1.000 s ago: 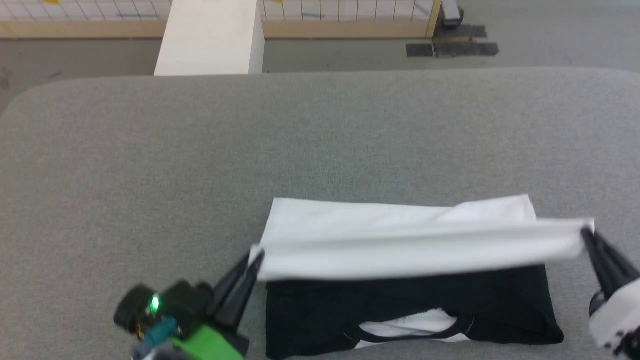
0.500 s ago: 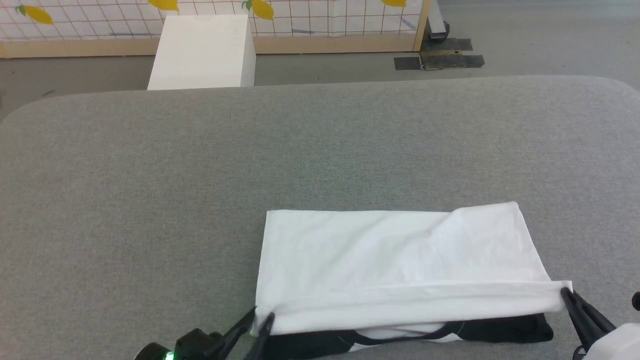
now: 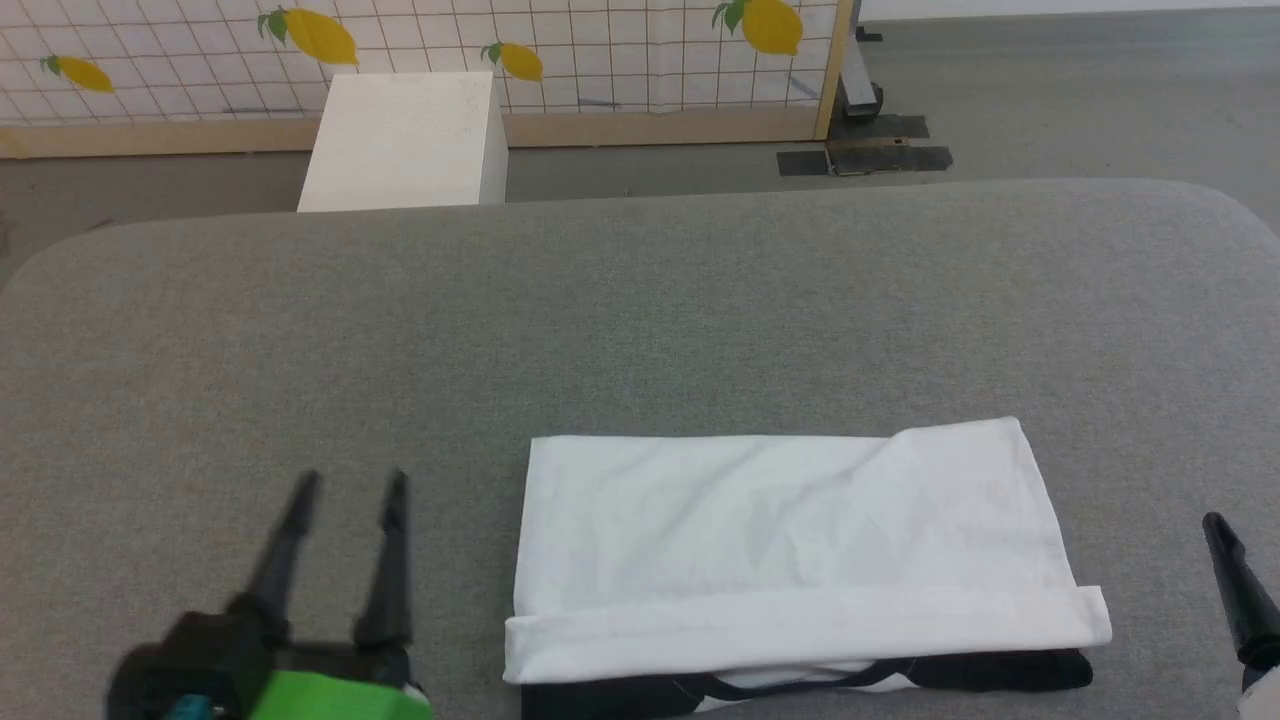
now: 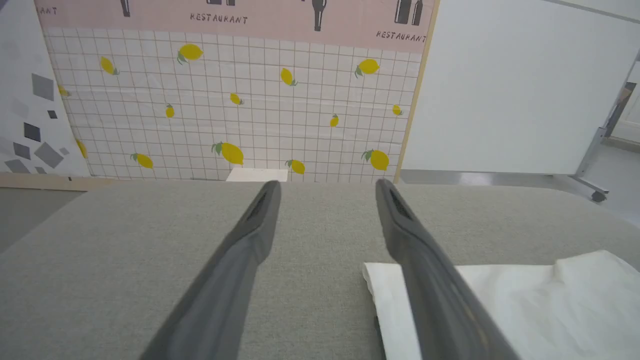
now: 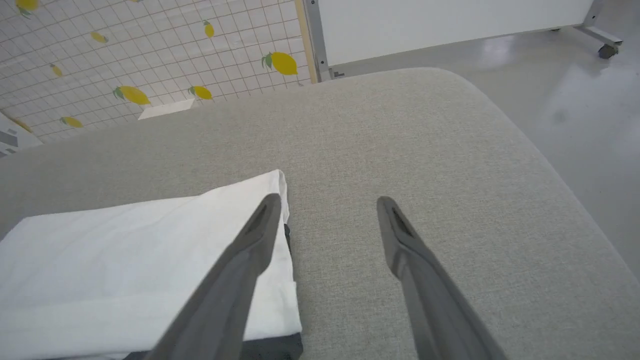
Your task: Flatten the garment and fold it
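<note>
Garment, folded into a compact rectangle, lay between left gripper and right gripper, both spread open, empty; folding appeared done or nearly so.

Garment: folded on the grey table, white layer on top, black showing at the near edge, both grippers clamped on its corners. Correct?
Wrong on the grippers: the left gripper and right gripper stand open beside the garment, not clamped on it; the wrist views and the head view show it. The rest holds.
</note>
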You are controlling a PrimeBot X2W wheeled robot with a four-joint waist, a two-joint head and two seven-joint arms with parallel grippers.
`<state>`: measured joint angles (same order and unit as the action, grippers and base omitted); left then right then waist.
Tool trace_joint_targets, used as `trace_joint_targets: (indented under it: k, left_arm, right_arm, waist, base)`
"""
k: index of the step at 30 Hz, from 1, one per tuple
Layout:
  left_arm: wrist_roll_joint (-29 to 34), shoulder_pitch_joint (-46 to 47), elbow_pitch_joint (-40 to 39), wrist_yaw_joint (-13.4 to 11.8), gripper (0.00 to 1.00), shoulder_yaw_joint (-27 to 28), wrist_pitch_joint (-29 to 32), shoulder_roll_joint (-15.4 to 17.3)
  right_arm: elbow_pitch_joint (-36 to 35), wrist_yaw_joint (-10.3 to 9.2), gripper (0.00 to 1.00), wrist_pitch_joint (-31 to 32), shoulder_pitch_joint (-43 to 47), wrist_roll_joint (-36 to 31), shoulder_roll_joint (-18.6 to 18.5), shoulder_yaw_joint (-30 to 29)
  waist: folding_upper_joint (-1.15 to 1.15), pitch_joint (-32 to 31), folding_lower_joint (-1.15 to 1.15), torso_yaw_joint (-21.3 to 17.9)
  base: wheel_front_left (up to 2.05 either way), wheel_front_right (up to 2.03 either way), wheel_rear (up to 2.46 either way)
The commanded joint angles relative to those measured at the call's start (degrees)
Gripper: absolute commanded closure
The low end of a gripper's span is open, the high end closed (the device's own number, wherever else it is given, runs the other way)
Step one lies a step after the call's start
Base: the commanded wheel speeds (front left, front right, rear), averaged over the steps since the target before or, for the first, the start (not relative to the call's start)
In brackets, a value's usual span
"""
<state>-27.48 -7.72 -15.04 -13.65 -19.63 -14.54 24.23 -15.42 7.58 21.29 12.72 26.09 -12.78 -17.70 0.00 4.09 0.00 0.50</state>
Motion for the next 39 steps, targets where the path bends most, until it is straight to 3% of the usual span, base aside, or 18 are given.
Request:
trace_joint_targets:
  k: [1,4,7,15,26,27,28,29,35,39]
  left_arm:
    - [2.7,-0.8,-2.5,-2.0,0.00,2.2,-0.4,-1.5]
    - [7.9,-1.3,-7.6,-4.9,0.00,6.3,-0.4,-4.8]
    - [11.2,-2.4,-9.6,-5.7,0.00,8.6,-0.4,-7.7]
    - [14.7,-3.0,-8.1,-2.5,0.00,9.3,-0.4,-11.7]
    - [16.3,-2.0,-5.8,1.7,0.00,10.3,-0.5,-13.8]
    - [16.4,-1.9,-5.6,2.1,0.00,10.4,-0.5,-14.0]
    - [16.4,-1.9,-5.4,2.3,0.00,10.4,-0.5,-14.1]
    - [16.6,-1.8,-5.2,2.6,0.00,10.5,-0.5,-14.2]
    - [16.7,-1.9,-3.9,3.9,0.00,10.9,-0.5,-14.9]
    - [16.6,-2.7,-3.3,4.6,0.00,11.3,-0.5,-15.3]
  right_arm:
    - [0.4,-0.09,0.00,0.6,-1.5,-0.8,1.0,-0.5]
    - [2.5,-0.09,0.00,1.6,-3.2,-2.6,2.4,-0.6]
    - [5.8,-0.09,0.00,2.3,-5.0,-4.2,3.3,0.7]
    - [14.2,-0.09,0.00,2.8,-8.4,-5.8,3.2,4.4]
    - [25.5,-0.09,0.00,5.2,-11.4,-3.8,0.8,9.9]
    - [26.4,-0.09,0.51,6.4,-11.5,-3.1,0.5,10.9]
    - [27.0,-0.09,0.67,7.3,-11.6,-2.6,0.3,11.5]
    - [27.8,-0.09,1.00,8.3,-11.6,-2.3,0.2,11.6]
    - [29.7,-0.09,1.00,7.5,-13.3,-3.5,0.4,9.8]
    - [29.1,-0.09,1.00,5.5,-15.0,-4.4,-0.7,5.5]
  waist:
    - [0.00,0.3,0.00,0.1]
    - [0.00,1.2,0.00,0.3]
    - [0.00,2.2,0.00,0.6]
    - [0.00,4.8,0.00,2.4]
    - [0.00,6.8,0.00,4.9]
    - [0.00,6.9,0.00,4.9]
    - [0.00,7.0,0.00,5.0]
    - [0.00,7.0,0.00,5.1]
    - [0.00,5.6,0.00,4.9]
    - [0.00,4.3,0.00,4.3]
  base:
    - [0.00,0.00,0.00]
    - [0.00,0.00,0.00]
    - [0.00,0.00,0.00]
    - [0.00,0.00,0.00]
    - [0.00,0.00,0.00]
    - [0.00,0.00,0.00]
    - [0.00,0.00,0.00]
    - [0.00,0.00,0.00]
    - [0.00,0.00,0.00]
    - [0.00,0.00,0.00]
